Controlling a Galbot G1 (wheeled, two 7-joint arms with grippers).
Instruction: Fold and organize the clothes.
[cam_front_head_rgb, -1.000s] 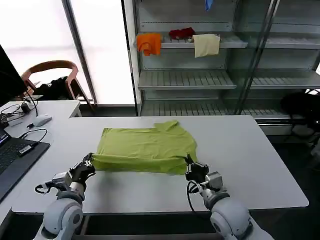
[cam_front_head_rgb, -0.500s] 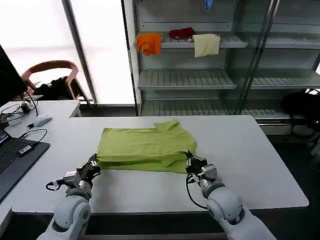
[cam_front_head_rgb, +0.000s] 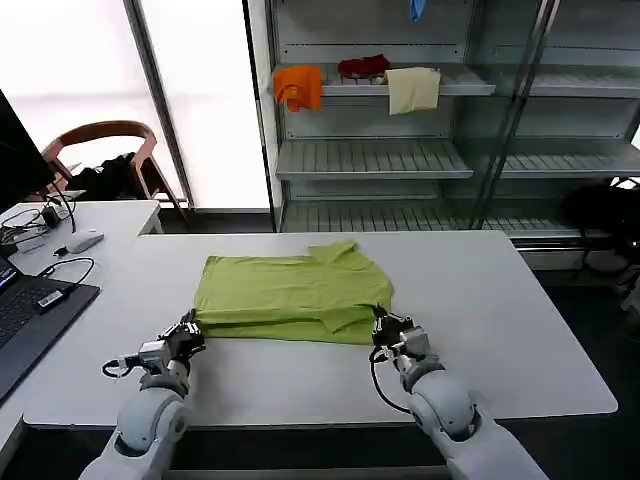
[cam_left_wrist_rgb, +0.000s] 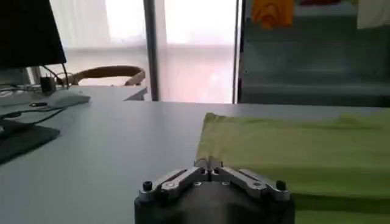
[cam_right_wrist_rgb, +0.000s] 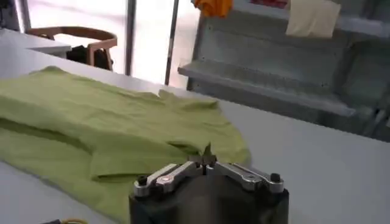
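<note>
On smooth table (cam_front_head_rgb: 520, 300), both pinched grippers (cam_front_head_rgb: 188, 327) (cam_front_head_rgb: 381, 322) clamp thin, rumpled T-shirt (cam_front_head_rgb: 290, 295).

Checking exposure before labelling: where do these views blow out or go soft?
Head view: the windows behind the chair are blown out white, while the T-shirt is evenly lit. Left wrist view: the window glares and the shelving looks soft. Right wrist view: the near pincer body is dark and slightly blurred.

We see T-shirt (cam_front_head_rgb: 292, 297) plain lime yellow-green all over, no print showing. Table (cam_front_head_rgb: 500, 300) light grey-white. On shelf we spot orange cloth (cam_front_head_rgb: 298, 86), dark red cloth (cam_front_head_rgb: 362, 67), cream cloth (cam_front_head_rgb: 412, 89). Chair (cam_front_head_rgb: 105, 135) reddish-brown wood.
</note>
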